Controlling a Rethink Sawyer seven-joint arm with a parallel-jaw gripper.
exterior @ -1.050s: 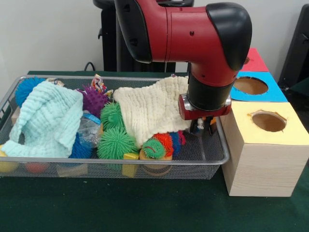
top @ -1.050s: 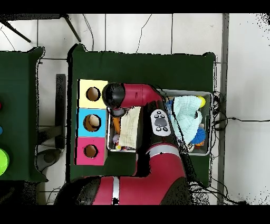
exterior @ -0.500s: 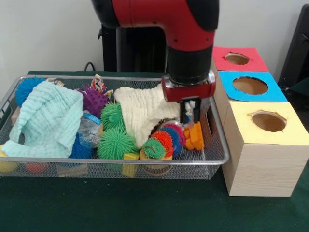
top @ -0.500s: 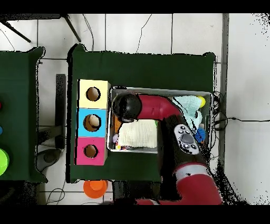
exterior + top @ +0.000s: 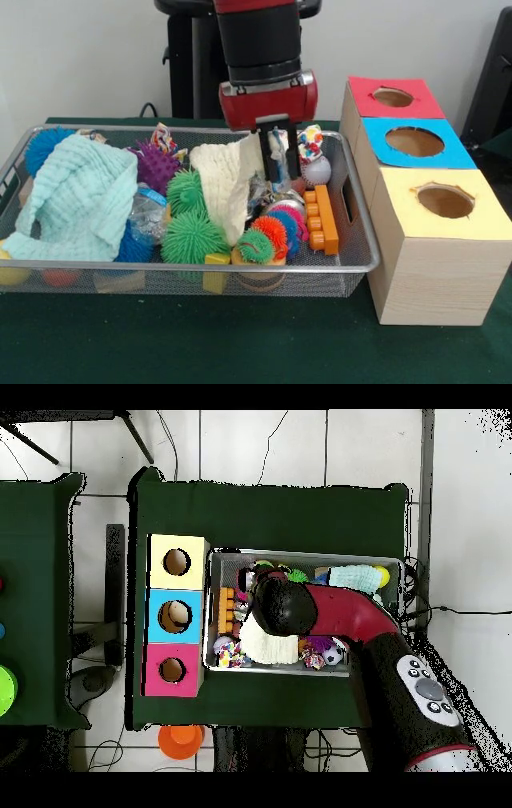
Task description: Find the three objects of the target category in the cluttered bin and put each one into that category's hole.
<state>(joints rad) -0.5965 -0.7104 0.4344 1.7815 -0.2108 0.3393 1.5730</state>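
My hand is clamped on the cream cloth, dragging it left, so I worry it snags the brick or ball just right of it.

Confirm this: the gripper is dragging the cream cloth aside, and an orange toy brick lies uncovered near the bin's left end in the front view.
Wrong end. In the front view the orange toy brick lies near the bin's right end, beside the boxes. The gripper does hold the cream cloth.

Wire-mesh metal bin; waffle-textured cream cloth; pale wood-grain box; spiky rubbery green ball.
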